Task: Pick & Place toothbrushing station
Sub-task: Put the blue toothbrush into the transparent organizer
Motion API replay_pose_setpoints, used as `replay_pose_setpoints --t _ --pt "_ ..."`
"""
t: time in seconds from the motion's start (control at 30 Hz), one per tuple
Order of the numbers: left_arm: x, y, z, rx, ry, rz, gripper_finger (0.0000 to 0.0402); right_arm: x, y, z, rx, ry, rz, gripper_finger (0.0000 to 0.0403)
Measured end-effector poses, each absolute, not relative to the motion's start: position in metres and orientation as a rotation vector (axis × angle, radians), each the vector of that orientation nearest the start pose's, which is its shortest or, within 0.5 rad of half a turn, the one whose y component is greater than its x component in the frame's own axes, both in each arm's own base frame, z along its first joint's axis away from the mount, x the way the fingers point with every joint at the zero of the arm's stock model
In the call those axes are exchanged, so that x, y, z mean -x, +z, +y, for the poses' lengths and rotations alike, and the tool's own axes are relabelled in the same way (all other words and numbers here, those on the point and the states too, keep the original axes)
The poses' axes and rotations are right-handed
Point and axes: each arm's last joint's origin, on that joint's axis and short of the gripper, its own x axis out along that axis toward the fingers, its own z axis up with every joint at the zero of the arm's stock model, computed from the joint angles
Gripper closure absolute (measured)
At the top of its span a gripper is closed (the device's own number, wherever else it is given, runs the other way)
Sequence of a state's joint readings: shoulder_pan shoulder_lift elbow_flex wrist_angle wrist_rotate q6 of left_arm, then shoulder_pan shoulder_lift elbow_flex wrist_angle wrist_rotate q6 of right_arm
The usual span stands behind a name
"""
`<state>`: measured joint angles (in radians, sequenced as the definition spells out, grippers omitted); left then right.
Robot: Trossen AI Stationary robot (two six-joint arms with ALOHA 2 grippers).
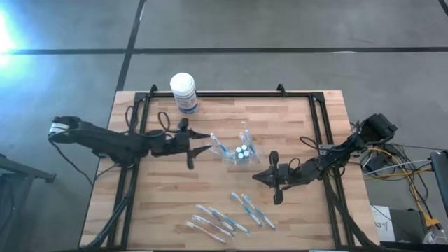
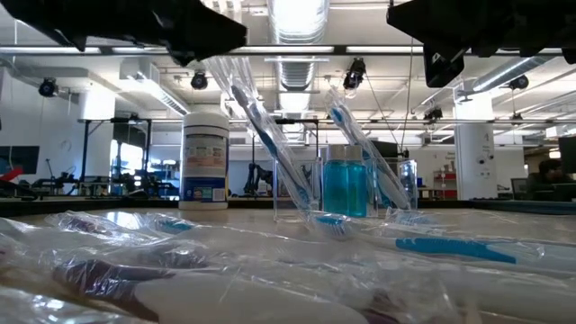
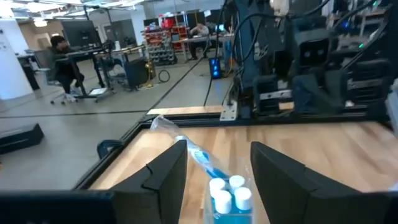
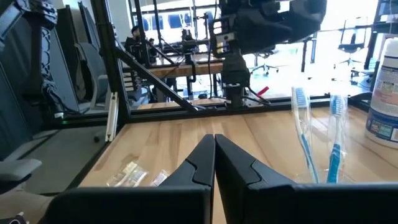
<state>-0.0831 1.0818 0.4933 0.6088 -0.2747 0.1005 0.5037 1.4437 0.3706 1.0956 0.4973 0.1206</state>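
Observation:
The toothbrushing station is a small clear plastic holder standing on the wooden table near its middle. It holds wrapped blue toothbrushes that lean upright and small blue bottles with white caps. My left gripper is open, just left of the holder. In the left wrist view its fingers stand on either side of the holder's near end and a leaning toothbrush, touching nothing that shows. My right gripper is shut and empty, right of and nearer than the holder, which stands off to one side in the right wrist view.
A white round tub with a blue label stands at the table's far edge. Several wrapped toothbrushes lie near the front edge, with more to their right. A black frame rail runs around the tabletop.

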Motion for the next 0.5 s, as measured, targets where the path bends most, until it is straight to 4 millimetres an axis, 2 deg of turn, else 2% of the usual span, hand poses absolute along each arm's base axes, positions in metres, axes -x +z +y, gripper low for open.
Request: replay_pose_setpoints --t 0.1,0.17,0.33,0.5 --pt "-0.218 0.244 -0.011 -0.077 0.204 -0.030 0.0237 -0.225 0.181 0.108 -0.131 0.008 -0.019 0.0394" --pt "-0.213 0.237 -0.010 -0.063 0.227 -0.059 0.0263 -0.225 0.181 0.108 -0.132 0.007 -0.018 0.0394" --pt "-0.209 0.221 -0.010 0.014 0.232 -0.117 0.0379 -0.226 0.182 0.109 -0.131 0.005 -0.019 0.0394" --pt "-0.216 0.211 -0.011 0.019 0.216 -0.115 0.0394 -0.229 0.187 0.110 -0.117 0.005 -0.033 0.0394"
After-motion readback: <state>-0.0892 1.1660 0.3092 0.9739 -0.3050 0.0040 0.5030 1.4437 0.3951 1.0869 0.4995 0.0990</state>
